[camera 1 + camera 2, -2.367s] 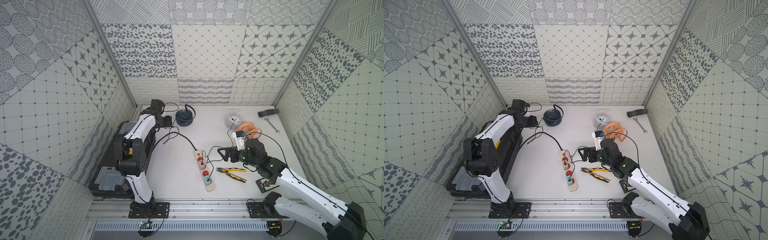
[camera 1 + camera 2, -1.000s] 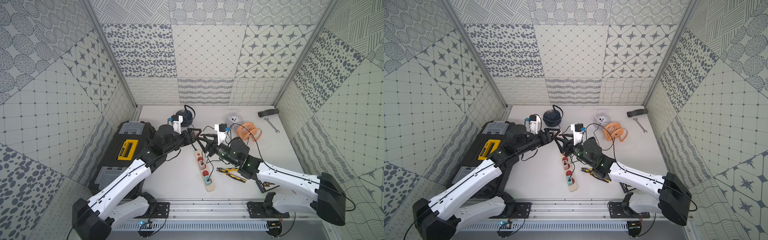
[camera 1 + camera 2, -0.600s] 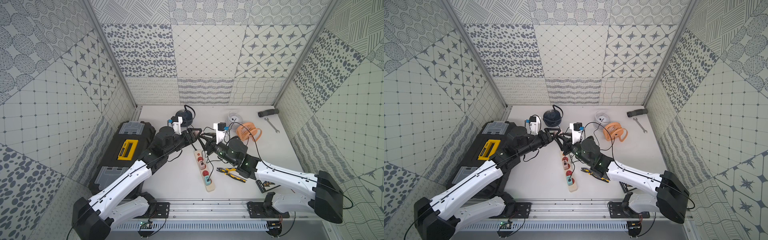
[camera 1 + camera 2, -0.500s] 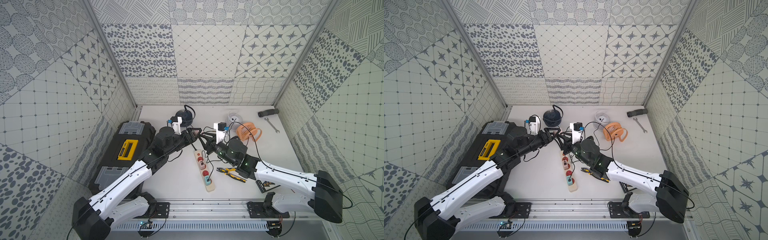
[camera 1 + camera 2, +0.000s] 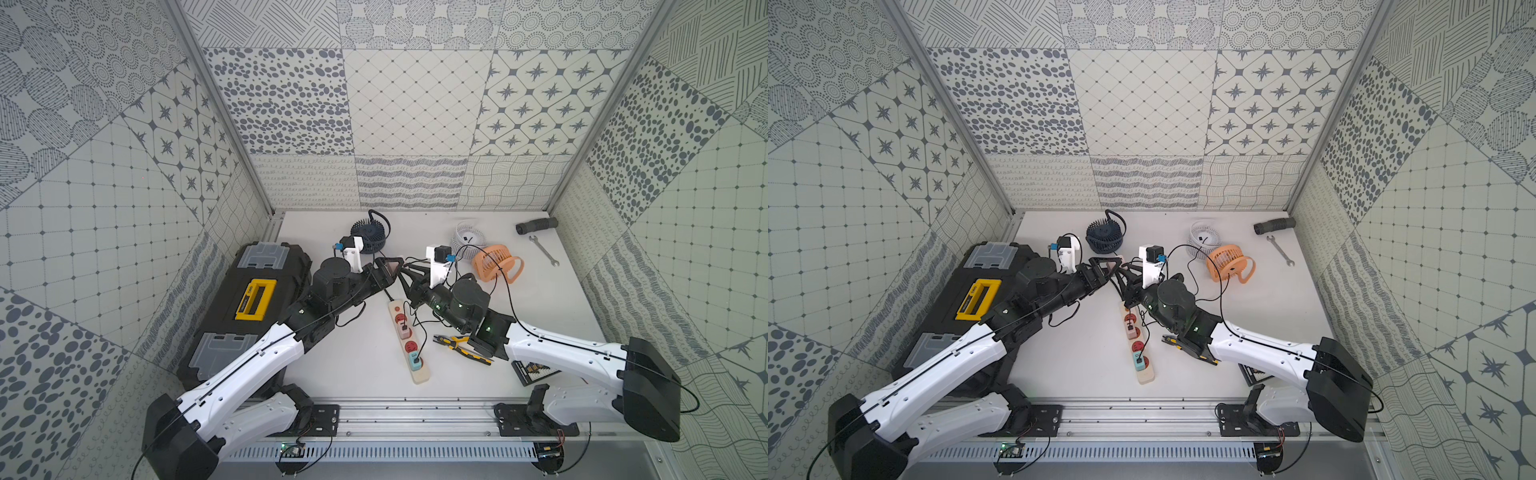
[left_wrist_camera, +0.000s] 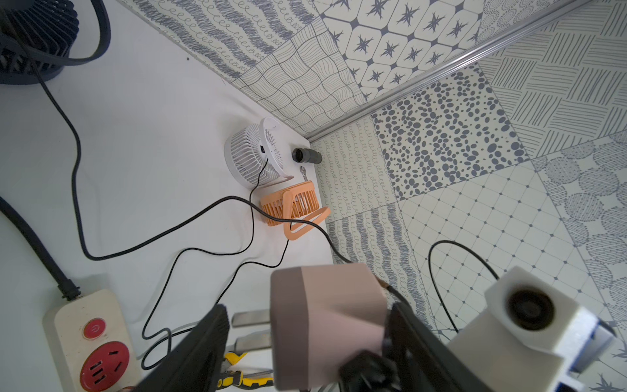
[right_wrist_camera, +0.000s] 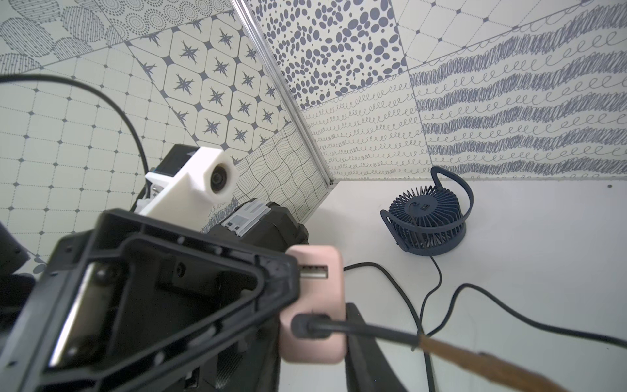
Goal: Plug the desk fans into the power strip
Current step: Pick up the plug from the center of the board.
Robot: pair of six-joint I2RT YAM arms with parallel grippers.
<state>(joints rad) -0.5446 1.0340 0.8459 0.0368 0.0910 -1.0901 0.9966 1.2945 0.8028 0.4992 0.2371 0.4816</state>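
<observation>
The power strip point(image 5: 410, 345) lies flat on the white table point(image 5: 357, 357), running from near the front rail toward the middle. Its switch end, where the thick black cord point(image 6: 32, 237) enters, is the end farther from the rail. A small blue plug point(image 5: 414, 362) sits in the socket nearest the rail.

Both grippers meet in the air just past the switch end, clear of the strip. Between them hangs a pink plug adapter point(image 6: 325, 322), its two metal prongs point(image 6: 251, 341) bare, with a thin black cable point(image 7: 366, 328) plugged into it.

The left gripper point(image 5: 388, 270) stands wide around the adapter, and the left wrist view shows a clear gap on the prong side. The right gripper point(image 5: 404, 274) is closed narrow on the adapter. One of its fingers point(image 7: 368, 353) lies against the adapter's side, while the left gripper's frame hides the other.

A dark blue fan point(image 5: 370, 237), a white fan point(image 5: 468, 239) and an orange fan point(image 5: 494, 266) stand toward the back. I cannot tell which one the cable belongs to. Yellow-handled pliers point(image 5: 461, 349) lie just right of the strip, and a black toolbox point(image 5: 257, 299) stands well to its left.
</observation>
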